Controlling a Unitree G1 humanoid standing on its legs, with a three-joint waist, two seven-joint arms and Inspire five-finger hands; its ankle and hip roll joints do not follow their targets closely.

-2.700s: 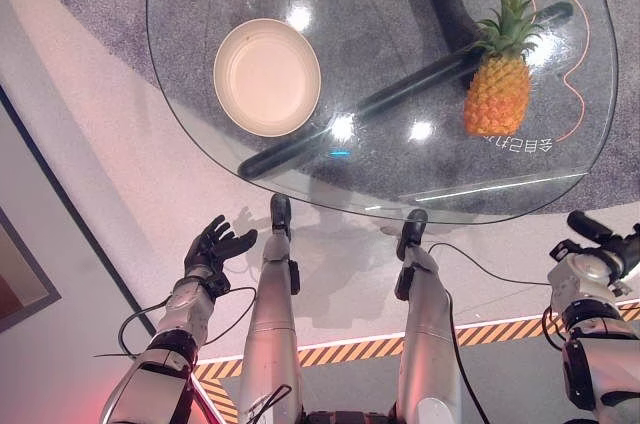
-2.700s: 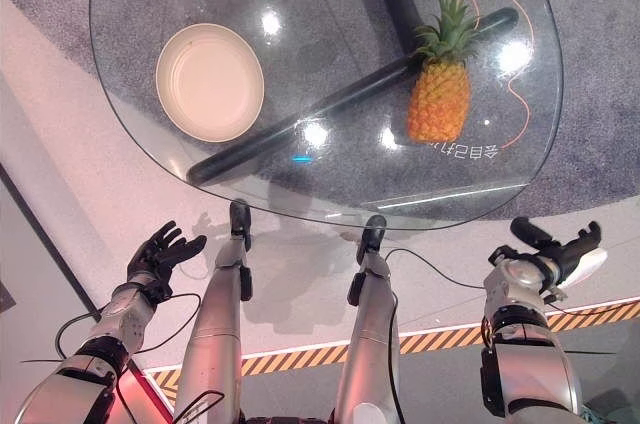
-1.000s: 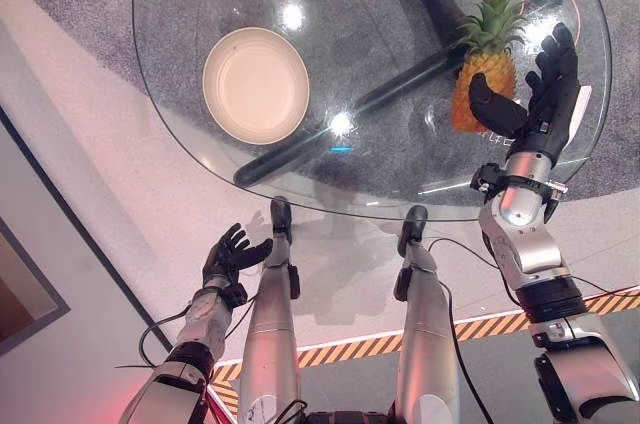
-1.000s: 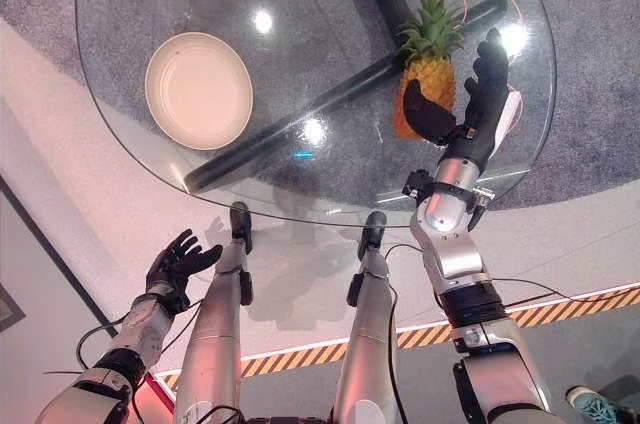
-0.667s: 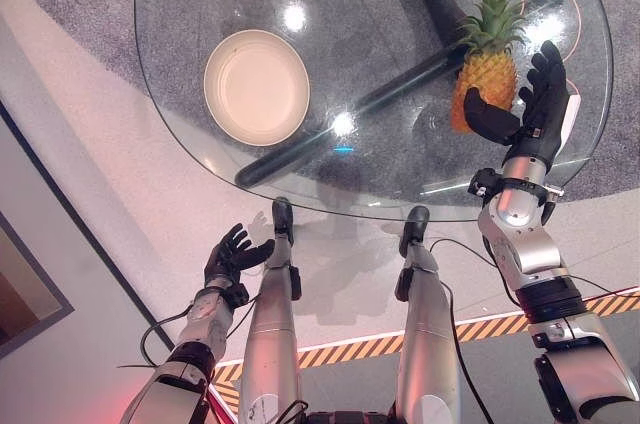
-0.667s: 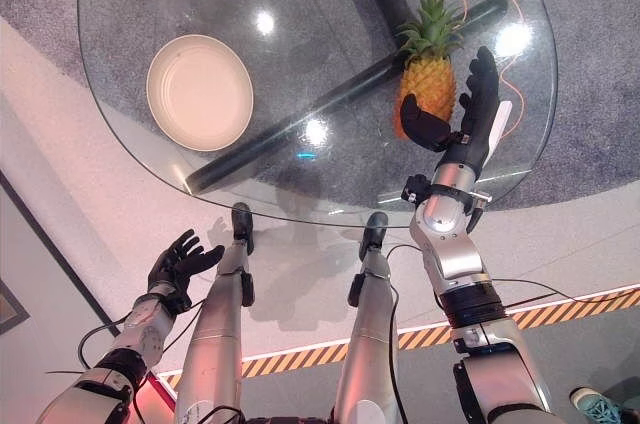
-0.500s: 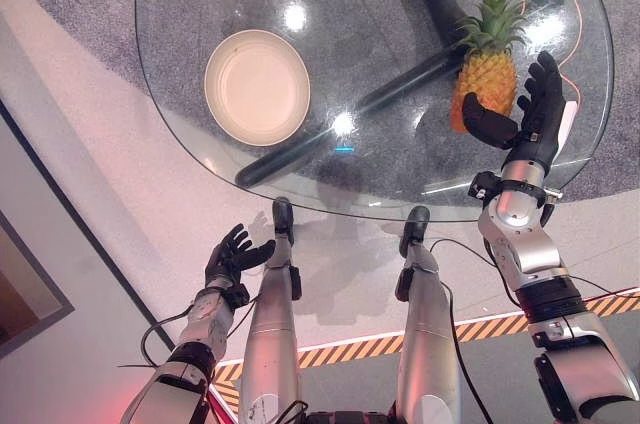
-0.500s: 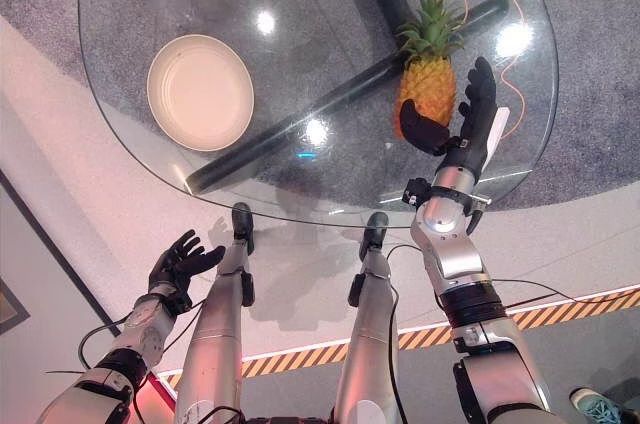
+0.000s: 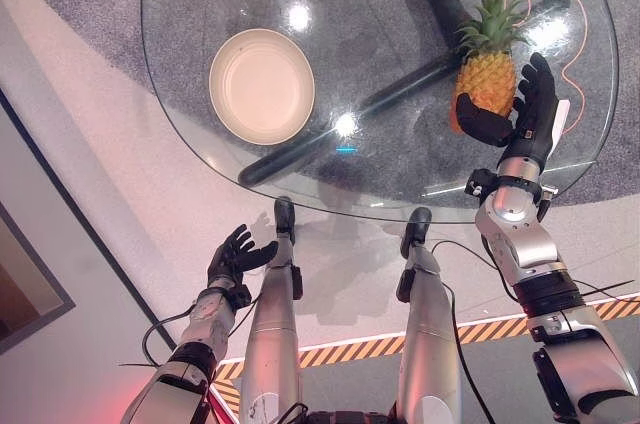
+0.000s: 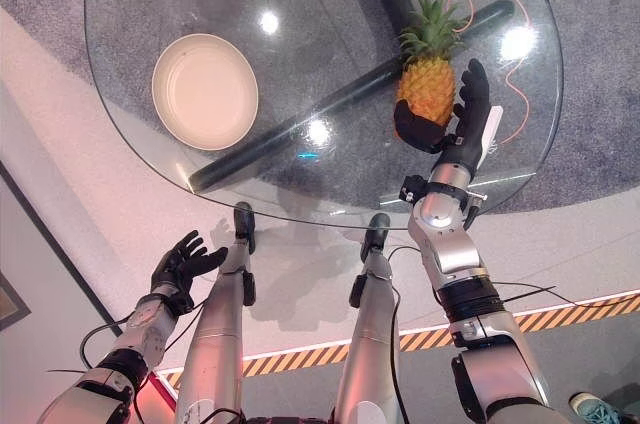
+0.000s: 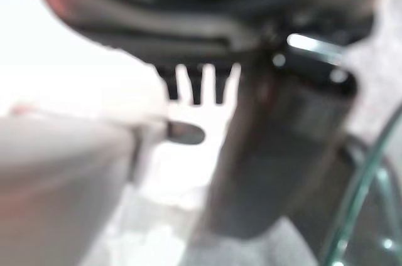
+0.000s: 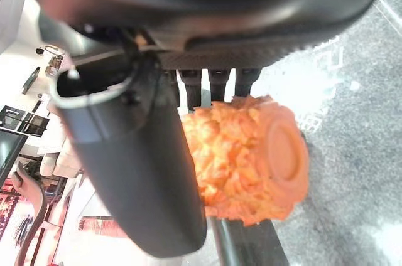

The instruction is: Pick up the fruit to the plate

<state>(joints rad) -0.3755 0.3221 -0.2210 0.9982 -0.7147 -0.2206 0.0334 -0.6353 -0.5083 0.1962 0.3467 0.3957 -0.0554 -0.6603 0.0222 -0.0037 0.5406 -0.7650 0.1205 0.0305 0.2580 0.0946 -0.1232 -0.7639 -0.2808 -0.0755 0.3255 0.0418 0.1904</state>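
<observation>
right robot hand (image 9: 520, 119) spread open beside pineapple (image 9: 487, 79) | stiff, bumpy, likely top-heavy | grip mid-body | plate (image 9: 262, 85) well apart on glass table (image 9: 400, 4)

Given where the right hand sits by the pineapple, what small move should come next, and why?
Probably curl the right hand shut round the pineapple. Its thumb and straight fingers already flank the fruit's lower body, open, and the fruit lies on the glass table far from the plate.
</observation>
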